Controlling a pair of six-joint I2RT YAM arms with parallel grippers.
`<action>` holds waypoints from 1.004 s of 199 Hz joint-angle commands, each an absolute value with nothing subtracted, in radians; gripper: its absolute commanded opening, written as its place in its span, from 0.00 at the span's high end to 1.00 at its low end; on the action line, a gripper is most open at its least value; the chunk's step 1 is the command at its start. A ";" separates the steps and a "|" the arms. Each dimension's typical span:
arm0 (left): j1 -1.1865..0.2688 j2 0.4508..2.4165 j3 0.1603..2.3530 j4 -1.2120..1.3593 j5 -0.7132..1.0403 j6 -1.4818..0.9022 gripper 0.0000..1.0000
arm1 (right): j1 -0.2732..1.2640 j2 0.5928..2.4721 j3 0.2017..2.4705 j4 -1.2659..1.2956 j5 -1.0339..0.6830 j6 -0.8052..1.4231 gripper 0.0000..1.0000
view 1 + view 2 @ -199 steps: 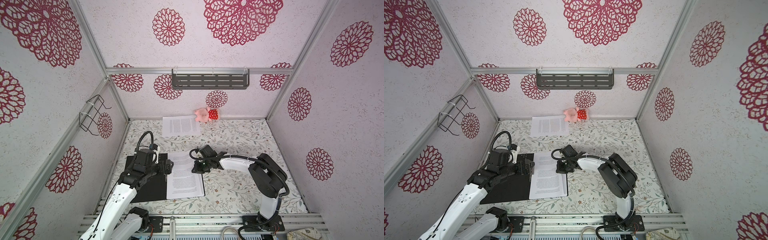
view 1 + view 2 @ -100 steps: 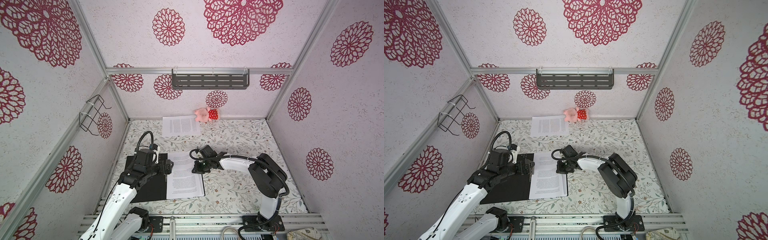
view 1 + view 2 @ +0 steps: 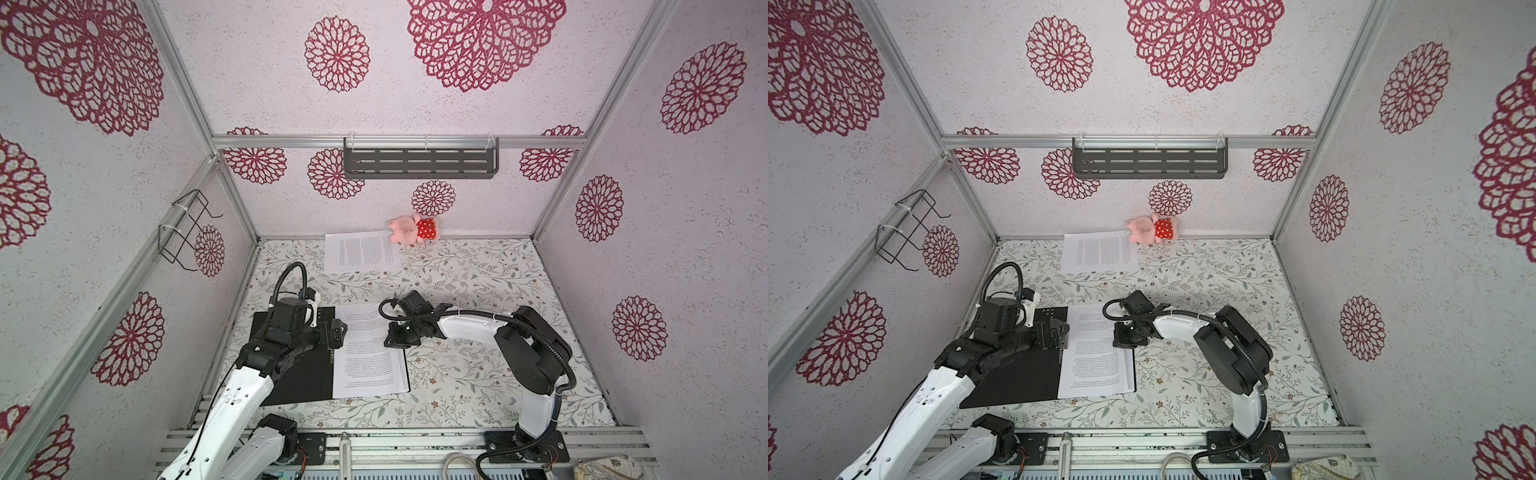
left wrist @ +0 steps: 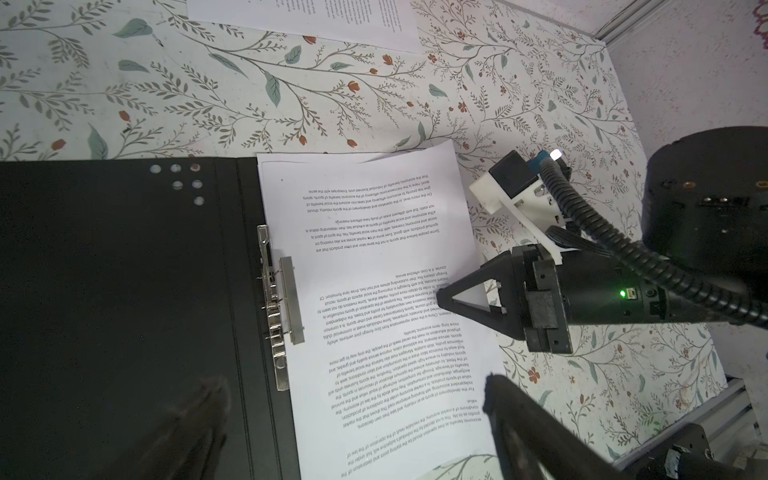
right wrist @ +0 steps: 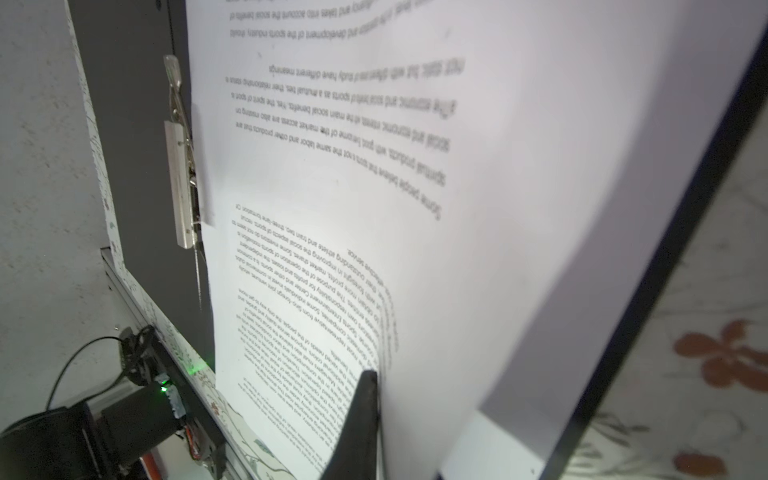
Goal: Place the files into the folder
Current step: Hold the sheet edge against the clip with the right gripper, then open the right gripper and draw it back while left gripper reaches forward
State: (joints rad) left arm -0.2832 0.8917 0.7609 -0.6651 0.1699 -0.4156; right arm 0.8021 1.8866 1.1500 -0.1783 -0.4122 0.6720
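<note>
On R gripper [image 5: 376, 376], 2nd finger hidden behind files [image 5: 498, 208]

Both top views look down on the whole table [image 3: 478, 270]; both wrist cams sit close over the files [image 4: 386, 270].

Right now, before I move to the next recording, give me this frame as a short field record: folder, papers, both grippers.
thin black-lined folder: open flat, front left of the floral tabletop
filed white printed sheets: on folder's right half, outer edge lifted
metal spine clip: at filed sheets' inner edge; clamping unclear
loose white printed sheet: by back wall, beside pink plush toy
left gripper: open, above the folder
right gripper: at filed sheets' outer edge; grip unclear
task status: loose sheet not yet filed
</note>
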 commanded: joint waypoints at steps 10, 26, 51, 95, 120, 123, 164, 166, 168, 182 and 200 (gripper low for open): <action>-0.277 0.890 0.761 -0.653 0.175 -0.412 0.01 | 0.807 1.859 1.178 -0.199 -0.381 0.661 0.74; -0.277 0.890 0.761 -0.651 0.173 -0.419 0.01 | 0.807 1.842 1.176 -0.202 -0.376 0.659 0.66; -0.277 0.891 0.756 -0.646 0.175 -0.430 0.01 | 0.805 1.818 1.182 -0.214 -0.368 0.650 0.59; -0.278 0.893 0.762 -0.648 0.169 -0.440 0.01 | 0.795 1.787 1.198 -0.246 -0.359 0.630 0.51; -0.277 0.894 0.765 -0.650 0.163 -0.448 0.01 | 0.778 1.775 1.200 -0.281 -0.333 0.615 0.47; -0.278 0.894 0.765 -0.652 0.163 -0.449 0.01 | 0.776 1.775 1.200 -0.287 -0.327 0.611 0.46; -0.276 0.906 0.797 -0.669 0.154 -0.460 0.01 | 0.696 1.713 1.201 -0.349 -0.264 0.549 0.35; -0.276 0.907 0.800 -0.669 0.153 -0.462 0.01 | 0.692 1.708 1.201 -0.352 -0.259 0.547 0.34; -0.276 0.908 0.801 -0.669 0.152 -0.462 0.01 | 0.685 1.704 1.200 -0.354 -0.253 0.544 0.33; -0.276 0.923 0.814 -0.665 0.146 -0.471 0.01 | 0.650 1.671 1.194 -0.379 -0.188 0.524 0.23; -0.273 0.976 0.839 -0.630 0.145 -0.492 0.01 | 0.600 1.625 1.171 -0.367 -0.149 0.510 0.12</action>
